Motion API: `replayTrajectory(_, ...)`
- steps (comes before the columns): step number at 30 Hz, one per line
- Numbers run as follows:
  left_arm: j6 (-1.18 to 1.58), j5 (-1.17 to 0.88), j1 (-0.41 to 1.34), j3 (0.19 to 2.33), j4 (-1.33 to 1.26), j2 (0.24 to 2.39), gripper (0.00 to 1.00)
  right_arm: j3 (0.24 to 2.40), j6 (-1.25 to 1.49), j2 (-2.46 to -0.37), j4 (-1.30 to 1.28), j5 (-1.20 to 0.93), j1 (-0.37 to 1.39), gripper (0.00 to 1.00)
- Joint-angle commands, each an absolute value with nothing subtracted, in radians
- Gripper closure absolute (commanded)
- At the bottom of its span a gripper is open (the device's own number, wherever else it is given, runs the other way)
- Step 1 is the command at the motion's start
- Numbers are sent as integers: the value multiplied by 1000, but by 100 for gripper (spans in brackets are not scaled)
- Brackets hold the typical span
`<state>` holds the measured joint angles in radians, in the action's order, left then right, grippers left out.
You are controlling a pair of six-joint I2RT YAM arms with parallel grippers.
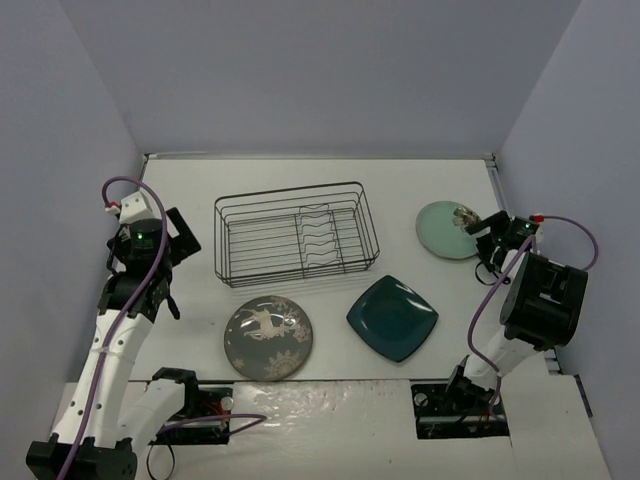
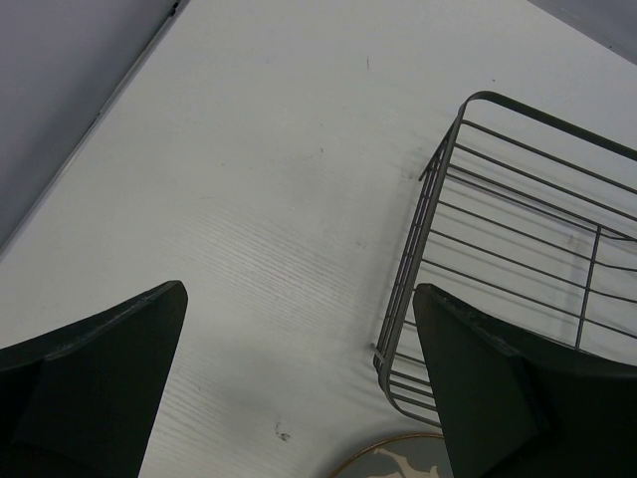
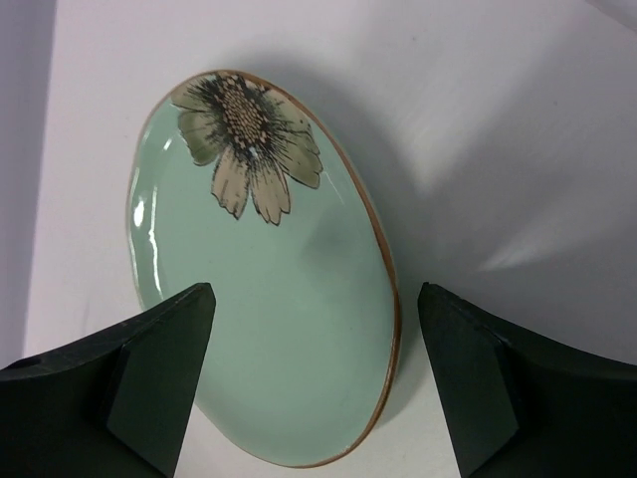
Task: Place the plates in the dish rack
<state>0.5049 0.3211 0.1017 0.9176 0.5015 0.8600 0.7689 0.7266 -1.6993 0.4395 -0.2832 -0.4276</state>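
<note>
Right end effector (image 3: 311, 309) hangs over the near part of the mint-green plate with its fingers spread wide. One finger is over the glaze and the other is just outside the brown rim. I cannot tell whether either one touches. Left end effector (image 2: 299, 309) is spread just as wide and holds nothing, with only bare white table (image 1: 430, 180) between its fingers.

Ahead of the left end effector and to its right stands the black wire dish rack (image 1: 296, 240), with no plate in it, its nearest corner close to the right finger. Below that same finger, the edge of the grey deer plate (image 1: 268, 338) lies flat on the table. The teal square plate (image 1: 392, 317) lies between the two arms, nearer the right end effector and back toward its base. The mint-green plate (image 1: 445, 232), with a flower painted at its far edge, rests directly under the right end effector.
</note>
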Motion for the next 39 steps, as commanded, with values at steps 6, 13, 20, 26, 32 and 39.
replayTrajectory(6,511,358,100,943,485,839,3,675,798,-1810,507,-444,-513,27)
replayTrajectory(13,511,365,100,941,488,826,3,668,792,-1833,522,-474,-525,35)
replayTrajectory(20,512,371,100,942,492,818,3,676,799,-1889,540,-524,-526,38)
replayTrajectory(26,515,378,100,939,496,813,3,683,796,-1933,541,-526,-526,48)
replayTrajectory(32,515,385,98,940,499,808,3,683,809,-1968,556,-561,-535,64)
replayTrajectory(39,512,378,99,938,496,805,3,677,826,-1961,581,-573,-540,94)
